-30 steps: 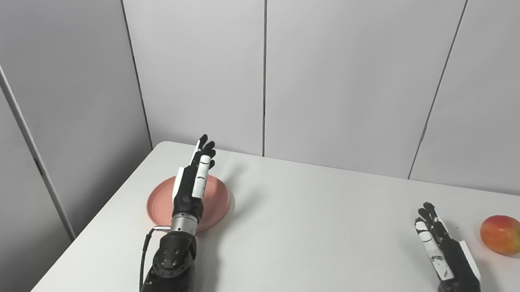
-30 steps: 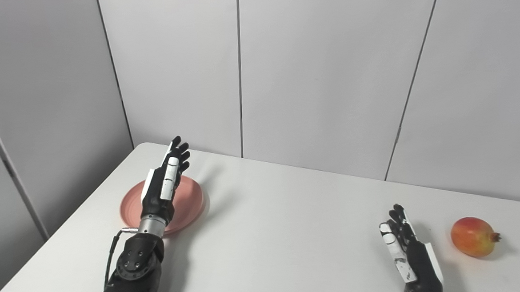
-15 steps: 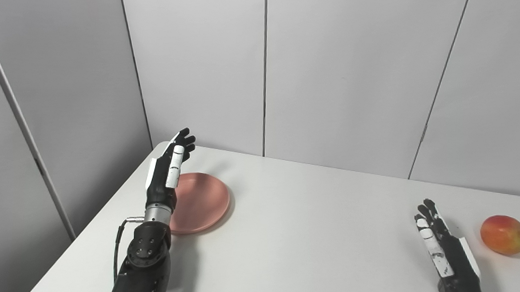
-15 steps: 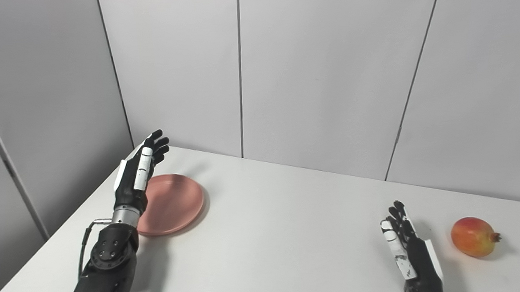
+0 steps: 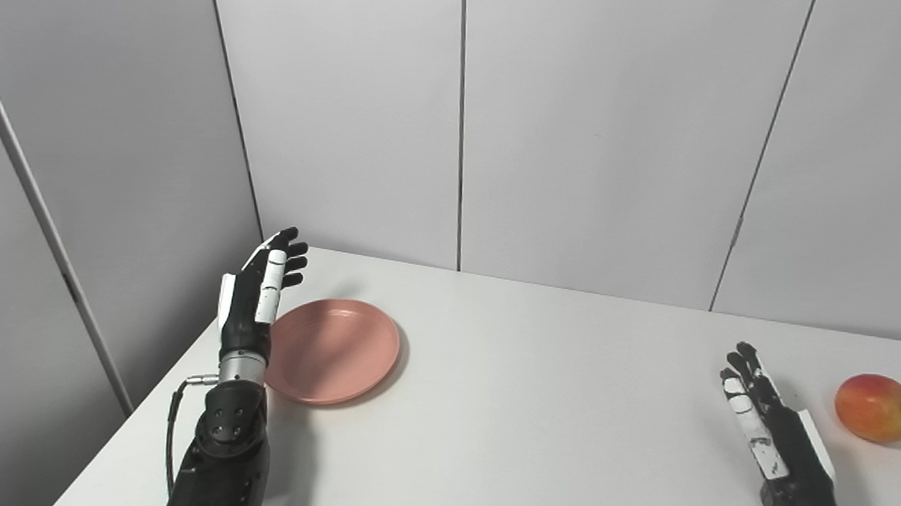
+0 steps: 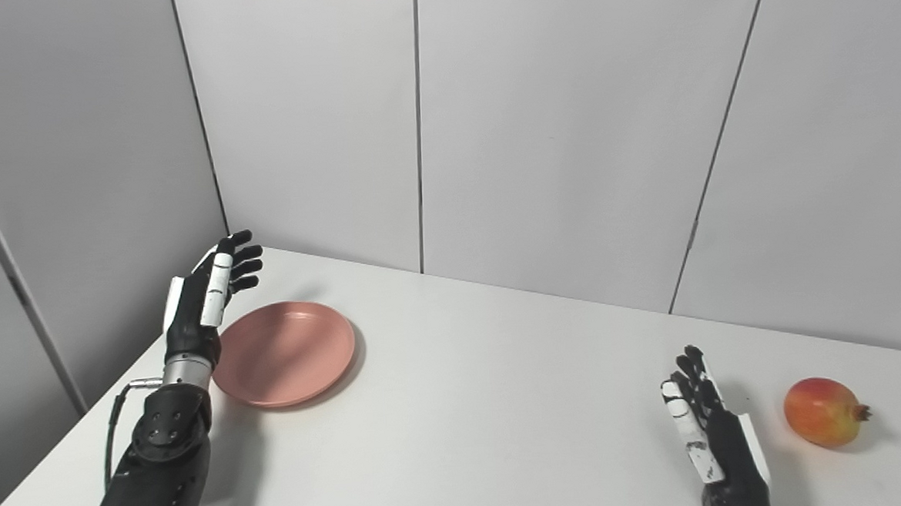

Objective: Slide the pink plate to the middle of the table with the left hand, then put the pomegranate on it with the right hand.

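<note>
A round pink plate lies near the table's far left corner. My left hand is open and held upright, raised above the table just left of the plate's left rim, palm towards the plate; I cannot tell whether it touches it. A red-yellow pomegranate lies on the table at the far right. My right hand is open and empty, low at the front right, a little left of the pomegranate and apart from it.
The white table stands in a corner of grey wall panels. Its left edge runs close beside my left arm. The table's back edge meets the wall behind the plate.
My left hand has swung left, from over the plate to beside its left rim. The plate and pomegranate have stayed put. The right hand has barely moved.
</note>
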